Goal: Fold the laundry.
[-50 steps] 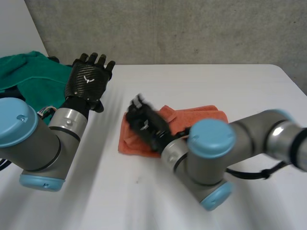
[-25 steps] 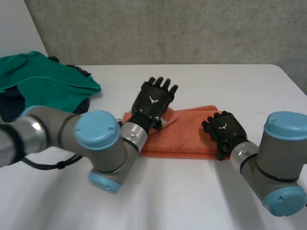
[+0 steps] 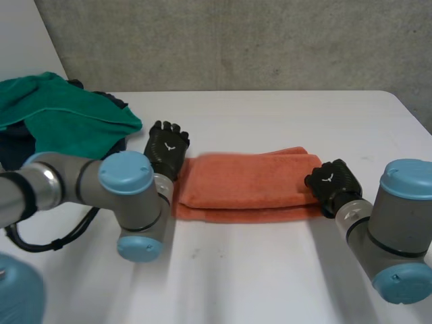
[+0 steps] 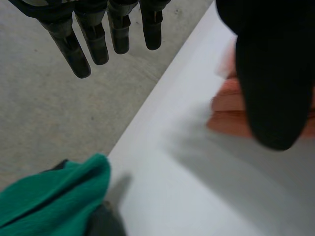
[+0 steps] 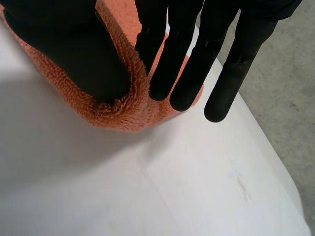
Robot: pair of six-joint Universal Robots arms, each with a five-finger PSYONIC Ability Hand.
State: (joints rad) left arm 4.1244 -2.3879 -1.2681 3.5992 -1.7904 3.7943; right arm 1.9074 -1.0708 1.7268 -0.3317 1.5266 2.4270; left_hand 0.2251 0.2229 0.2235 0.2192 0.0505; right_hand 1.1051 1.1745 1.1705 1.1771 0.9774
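Just slid outward, smoothed orange towel for next fold, with left hand open at 9 o'clock, right hand pinching 3 o'clock end.

Black left hand, right hand (grey arms).

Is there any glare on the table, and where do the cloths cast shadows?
Head view: even, soft light; no glare on the white table; the orange towel casts only a faint shadow along its near edge. Left wrist view: the green cloth throws a small dark shadow onto the table beside it.
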